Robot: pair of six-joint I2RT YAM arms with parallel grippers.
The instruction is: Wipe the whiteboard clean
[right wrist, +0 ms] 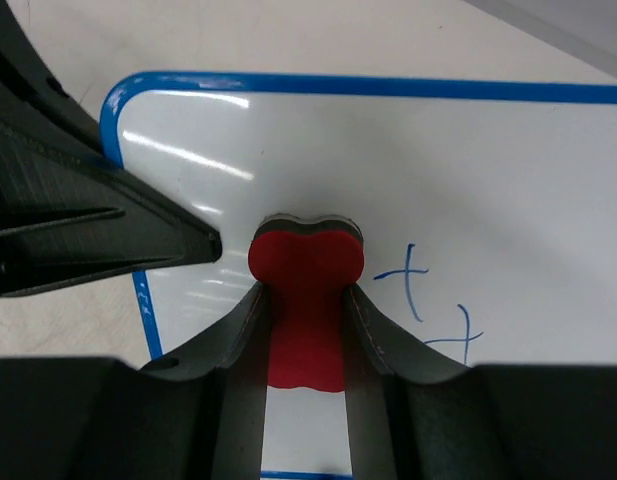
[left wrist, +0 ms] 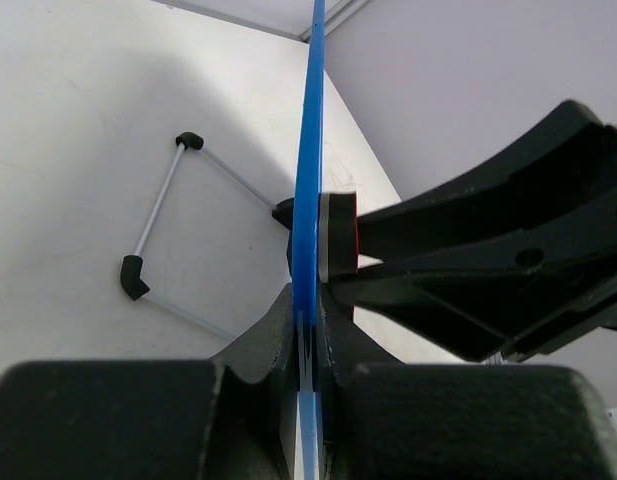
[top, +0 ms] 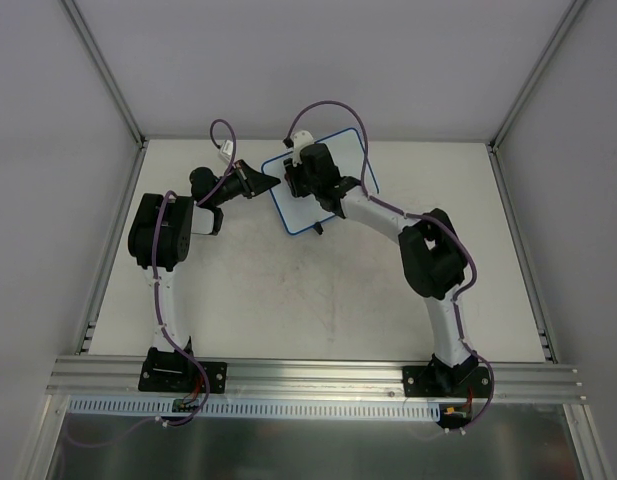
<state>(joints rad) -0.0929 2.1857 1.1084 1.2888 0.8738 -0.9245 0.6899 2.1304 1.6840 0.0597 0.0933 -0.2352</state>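
Grippers?
My right gripper (right wrist: 306, 300) is clamped on the red eraser (right wrist: 306, 262), which is pressed to the whiteboard (right wrist: 438, 160) just beside blue pen marks (right wrist: 418, 285). My left gripper (left wrist: 306, 335) pinches the whiteboard's blue rim.
Whiteboard?
Far middle of the table (top: 288, 300), between both my grippers, its wire stand (left wrist: 135, 276) behind.

The whiteboard (right wrist: 488, 170) looked glossy and smooth, its blue rim like plastic. The red eraser (right wrist: 306, 262) looked matt, and the table (top: 318, 300) dull and scuffed.
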